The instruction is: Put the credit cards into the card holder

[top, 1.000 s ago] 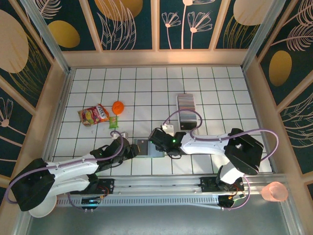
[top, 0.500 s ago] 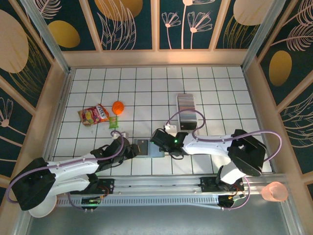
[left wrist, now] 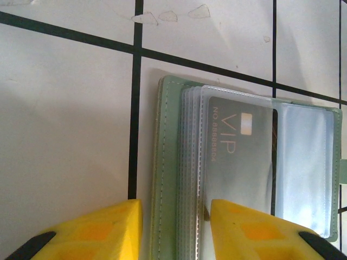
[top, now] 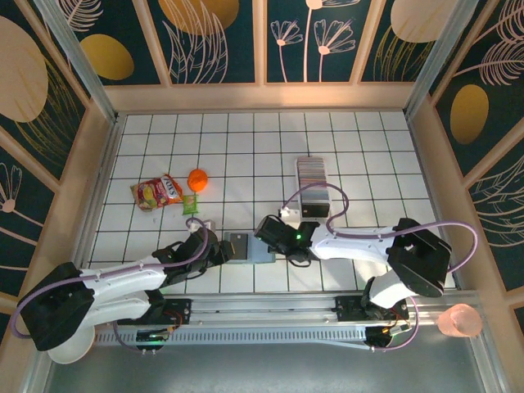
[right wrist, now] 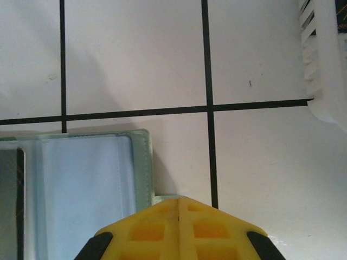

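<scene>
Ok so the card holder (top: pixel 246 248) is lying flat and opened up on the tiled table (top: pixel 164 139), near the front edge and right between the two arms. The left gripper (top: pixel 223 249) is at its left end and the right gripper (top: pixel 266 239) is at its right end. From the left wrist cam, the left gripper (left wrist: pixel 175 216) has its yellow fingers (left wrist: pixel 108 233) spread apart, one on each side of the card holder (left wrist: pixel 162 162) edge. The outer finger sits on bare table just beside the green cover, with a sliver of gap, and the inner one is over the stack of clear sleeves, so it's not squeezing anything as far as I can see. There's a grey VIP card (left wrist: pixel 238 157) tucked in the top sleeve. The right gripper (right wrist: pixel 179 208) has its fingers pinched fully together, with the tip right at the little clasp tab on the card holder (right wrist: pixel 87 184). I honestly can't tell if it's touching the tab or just above it. The rest of the credit cards (top: pixel 312 169) stand in a striped row along the length of the long tray (top: pixel 314 201), which sits beyond the right arm. Its ribbed edge (right wrist: pixel 325 54) peeks into the corner of the right wrist cam. Off to the left there's a chip bag (top: pixel 157 192) and an orange ball (top: pixel 197 178), well apart from the action.
</scene>
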Action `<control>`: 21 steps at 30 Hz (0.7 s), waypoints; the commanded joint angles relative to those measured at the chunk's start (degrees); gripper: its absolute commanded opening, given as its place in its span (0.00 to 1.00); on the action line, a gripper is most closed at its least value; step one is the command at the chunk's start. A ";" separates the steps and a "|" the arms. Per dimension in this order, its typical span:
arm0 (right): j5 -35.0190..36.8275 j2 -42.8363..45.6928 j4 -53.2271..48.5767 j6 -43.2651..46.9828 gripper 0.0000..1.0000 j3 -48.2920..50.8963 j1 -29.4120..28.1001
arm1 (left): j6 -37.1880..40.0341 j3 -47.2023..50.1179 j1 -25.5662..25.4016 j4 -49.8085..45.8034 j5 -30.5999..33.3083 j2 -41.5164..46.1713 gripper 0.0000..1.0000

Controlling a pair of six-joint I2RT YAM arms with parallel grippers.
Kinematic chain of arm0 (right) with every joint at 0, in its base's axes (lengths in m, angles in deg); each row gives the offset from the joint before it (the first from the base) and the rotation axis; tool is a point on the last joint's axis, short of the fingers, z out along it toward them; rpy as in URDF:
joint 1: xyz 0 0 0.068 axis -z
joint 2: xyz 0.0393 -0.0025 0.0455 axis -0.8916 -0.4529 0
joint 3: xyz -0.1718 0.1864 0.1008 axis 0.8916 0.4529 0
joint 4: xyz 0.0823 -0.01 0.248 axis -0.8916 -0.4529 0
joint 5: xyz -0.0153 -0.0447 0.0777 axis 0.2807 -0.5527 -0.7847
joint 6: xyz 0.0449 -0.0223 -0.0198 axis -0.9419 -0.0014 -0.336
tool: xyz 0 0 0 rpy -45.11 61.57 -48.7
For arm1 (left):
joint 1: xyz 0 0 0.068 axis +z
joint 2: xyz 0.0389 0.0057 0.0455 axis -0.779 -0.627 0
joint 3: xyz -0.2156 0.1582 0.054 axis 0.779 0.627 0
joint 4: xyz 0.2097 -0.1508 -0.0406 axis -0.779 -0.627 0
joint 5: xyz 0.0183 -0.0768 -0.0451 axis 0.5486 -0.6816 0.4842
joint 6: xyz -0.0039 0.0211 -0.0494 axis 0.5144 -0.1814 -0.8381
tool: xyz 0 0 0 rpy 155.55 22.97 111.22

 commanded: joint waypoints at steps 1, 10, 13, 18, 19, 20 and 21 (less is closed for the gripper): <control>1.82 1.50 -0.41 -1.27 0.01 1.40 0.45 | 0.64 -0.92 -0.12 0.82 -0.92 -1.08 0.38; 1.29 3.13 1.18 -1.74 0.00 3.69 0.63 | 5.72 -4.83 -0.07 -7.55 2.75 -0.79 0.47; 1.30 3.42 1.42 -1.80 0.00 3.99 0.63 | 5.00 -3.37 -0.11 -4.94 0.40 -0.10 0.48; 1.15 4.17 2.45 -1.95 0.00 4.75 0.63 | 4.05 -2.06 -0.10 0.17 -3.72 -1.15 0.47; 1.20 4.24 2.48 -2.03 0.00 4.85 0.63 | 4.53 -2.65 -0.16 -1.06 -2.94 -1.30 0.47; 1.14 4.38 2.50 -2.09 0.00 4.91 0.61 | 5.29 -3.43 -0.06 -2.95 -1.57 -1.35 0.47; 1.14 4.40 2.50 -2.05 0.00 5.03 0.62 | 5.73 -3.96 -0.08 -4.67 0.04 -1.22 0.47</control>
